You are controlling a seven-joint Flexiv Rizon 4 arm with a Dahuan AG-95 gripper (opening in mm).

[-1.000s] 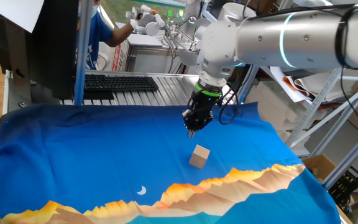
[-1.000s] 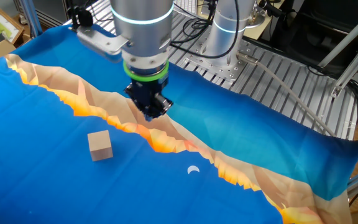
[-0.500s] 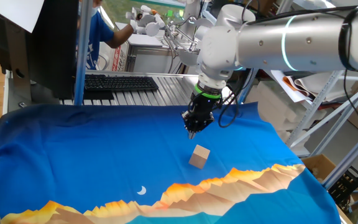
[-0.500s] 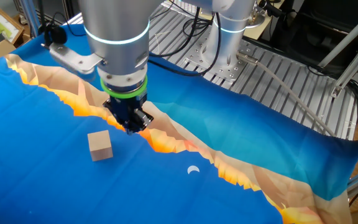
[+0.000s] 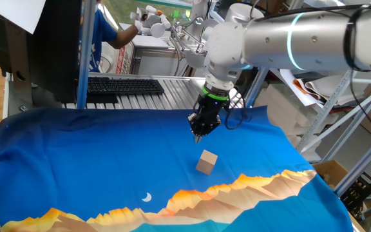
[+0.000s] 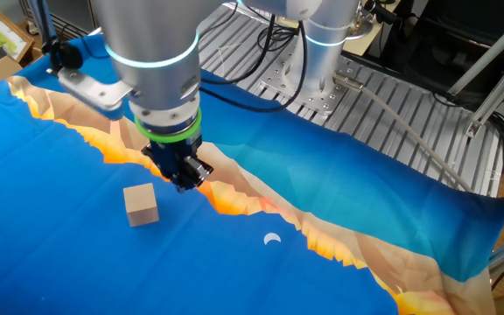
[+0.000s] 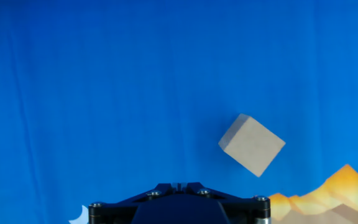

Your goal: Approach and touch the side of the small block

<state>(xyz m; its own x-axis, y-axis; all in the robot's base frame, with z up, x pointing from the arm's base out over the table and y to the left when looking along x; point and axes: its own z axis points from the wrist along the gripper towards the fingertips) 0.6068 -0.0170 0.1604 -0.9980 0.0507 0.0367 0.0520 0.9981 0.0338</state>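
**Inspector A:** Begin with the largest item. The table [image 5: 57,154] is covered by a blue cloth [image 6: 68,254] printed with an orange and tan mountain band and a small white crescent [image 6: 272,238]. Confirm?

**Inspector B:** Confirmed. Behind the table, in one fixed view, a black keyboard [image 5: 124,85] lies on a ribbed metal surface. Above the cloth, the silver arm [image 5: 301,42] with a lit ring reaches in from the right and bends downward at its wrist.

**Inspector A:** State of the pincer?

**Inspector B:** The pincer [image 5: 197,133] is black, points down at the cloth and hangs above it, touching nothing. In both fixed views its fingertips come to a single narrow point with no gap visible between them, so I record it as clenched and holding nothing. The hand view shows only the black housing at the bottom edge, which adds no detail.

**Inspector A:** And the block?

**Inspector B:** The small block [image 5: 206,162] is a light-tan cube resting flat on the blue cloth, just short of the mountain band. In one fixed view it sits below the pincer and slightly right of it, clearly apart. In the other fixed view the small block [image 6: 141,204] lies near the pincer [image 6: 185,181], lower left of it. In the hand view the small block [image 7: 252,144] appears turned corner-on, right of centre.
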